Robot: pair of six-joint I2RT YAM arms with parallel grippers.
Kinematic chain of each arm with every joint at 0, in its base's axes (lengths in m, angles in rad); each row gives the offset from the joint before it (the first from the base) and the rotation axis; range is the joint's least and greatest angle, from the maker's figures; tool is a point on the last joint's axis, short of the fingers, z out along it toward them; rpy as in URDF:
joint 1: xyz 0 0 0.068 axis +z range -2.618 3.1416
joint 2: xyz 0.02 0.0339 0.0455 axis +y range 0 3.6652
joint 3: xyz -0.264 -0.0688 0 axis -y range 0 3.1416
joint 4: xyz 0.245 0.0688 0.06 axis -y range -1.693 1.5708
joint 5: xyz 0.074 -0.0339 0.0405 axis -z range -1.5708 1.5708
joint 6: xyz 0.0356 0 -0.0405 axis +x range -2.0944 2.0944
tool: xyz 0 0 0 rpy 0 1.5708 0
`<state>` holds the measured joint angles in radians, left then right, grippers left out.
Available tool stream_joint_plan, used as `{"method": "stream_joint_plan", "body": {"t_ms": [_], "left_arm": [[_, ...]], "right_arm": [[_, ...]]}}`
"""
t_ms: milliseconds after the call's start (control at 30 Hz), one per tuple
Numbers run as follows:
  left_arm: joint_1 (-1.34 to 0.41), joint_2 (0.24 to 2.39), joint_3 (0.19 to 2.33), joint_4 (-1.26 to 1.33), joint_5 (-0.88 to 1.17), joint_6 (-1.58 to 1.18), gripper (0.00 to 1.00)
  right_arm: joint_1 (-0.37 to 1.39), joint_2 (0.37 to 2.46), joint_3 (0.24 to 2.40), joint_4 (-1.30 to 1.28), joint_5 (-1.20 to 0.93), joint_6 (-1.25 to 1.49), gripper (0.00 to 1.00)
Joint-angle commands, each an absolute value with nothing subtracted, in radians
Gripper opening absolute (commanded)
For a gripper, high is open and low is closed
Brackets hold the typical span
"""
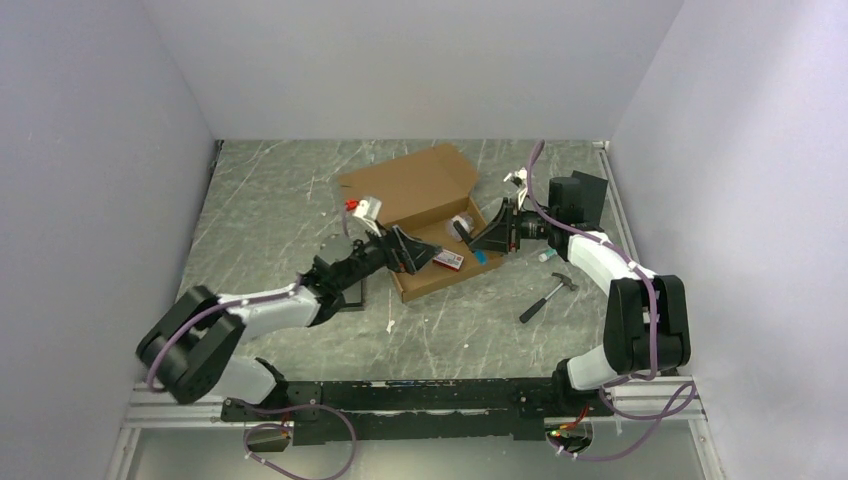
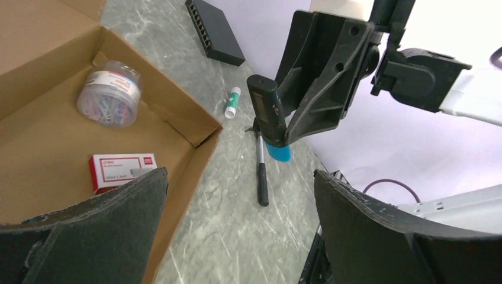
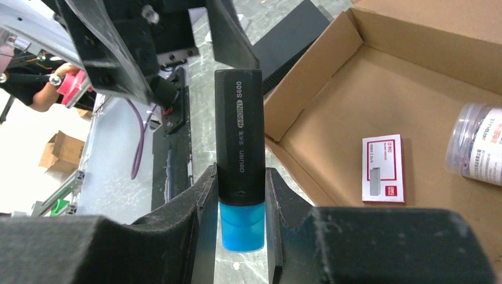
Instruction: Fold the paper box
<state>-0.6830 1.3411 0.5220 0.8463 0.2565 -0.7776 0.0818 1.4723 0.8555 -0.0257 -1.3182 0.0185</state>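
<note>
The paper box is brown cardboard and lies open mid-table, its lid flat behind the tray. A clear jar of paper clips and a red-and-white staples pack rest in the tray. My right gripper is shut on a black marker with a blue cap, held above the right part of the box's tray. My left gripper is open and holds nothing, over the left part of the box's tray, facing the marker.
A hammer and a glue stick lie on the table right of the box. A black block stands at the back right. Another dark slab lies left of the box. White walls enclose the table.
</note>
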Motion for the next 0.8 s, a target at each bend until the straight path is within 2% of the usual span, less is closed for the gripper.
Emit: {"method": "stream_joint_plan", "body": {"t_ms": [0, 300, 567, 767], "left_arm": [[-0.745, 1.466, 0.608, 1.107, 0.172, -0.744, 0.97], [-0.772, 1.609, 0.665, 1.247, 0.154, -0.741, 0.92], [-0.772, 1.697, 0.705, 1.312, 0.218, -0.791, 0.69], [-0.773, 1.727, 0.719, 1.332, 0.257, -0.824, 0.57]], "right_arm": [[0.096, 1.48, 0.856, 0.086, -1.392, 0.079, 0.0], [0.121, 1.496, 0.867, 0.072, -1.414, 0.067, 0.0], [0.13, 1.511, 0.874, 0.059, -1.419, 0.058, 0.0], [0.13, 1.521, 0.873, 0.061, -1.409, 0.063, 0.0]]}}
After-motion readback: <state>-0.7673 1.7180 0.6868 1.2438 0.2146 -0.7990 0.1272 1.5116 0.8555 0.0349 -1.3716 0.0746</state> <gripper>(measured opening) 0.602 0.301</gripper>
